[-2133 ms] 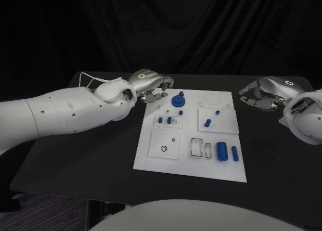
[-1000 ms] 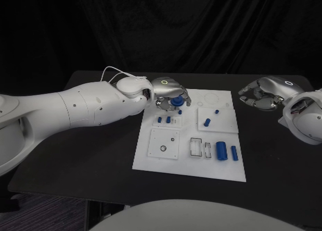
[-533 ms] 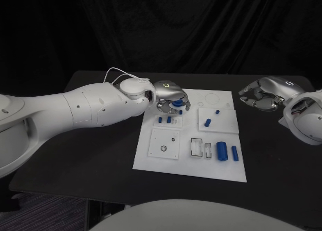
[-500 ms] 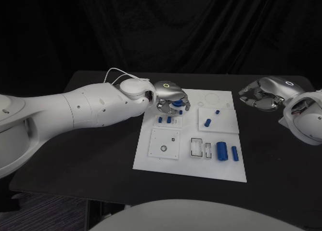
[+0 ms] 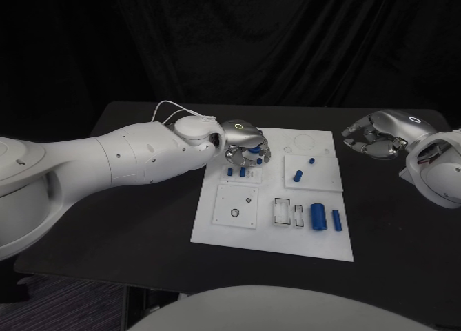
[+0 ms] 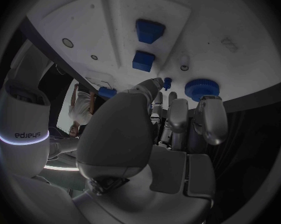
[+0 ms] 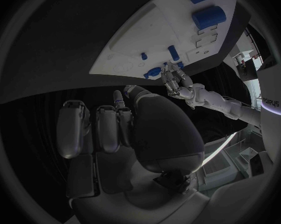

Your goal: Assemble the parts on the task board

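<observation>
White board (image 5: 245, 231) lay centre of the head frame on a black table (image 5: 111, 227). Left hand (image 5: 242, 141) hovered over the board's upper-left corner, fingers apart, tips close around a small blue peg (image 5: 253, 147); wrist view showed the peg (image 6: 202, 89) just past the fingertips (image 6: 154, 83), w/ contact unclear, so can't tell if gripped. Right hand (image 5: 381, 134) sat upper right, off the board, fingers curled in, nothing in them. On the board: small blue pegs (image 5: 235, 170) just below the left hand, a blue block (image 5: 298, 175) and peg (image 5: 311, 161) centre-right, a blue cylinder (image 5: 318, 214) and rod (image 5: 335, 220) lower right.
</observation>
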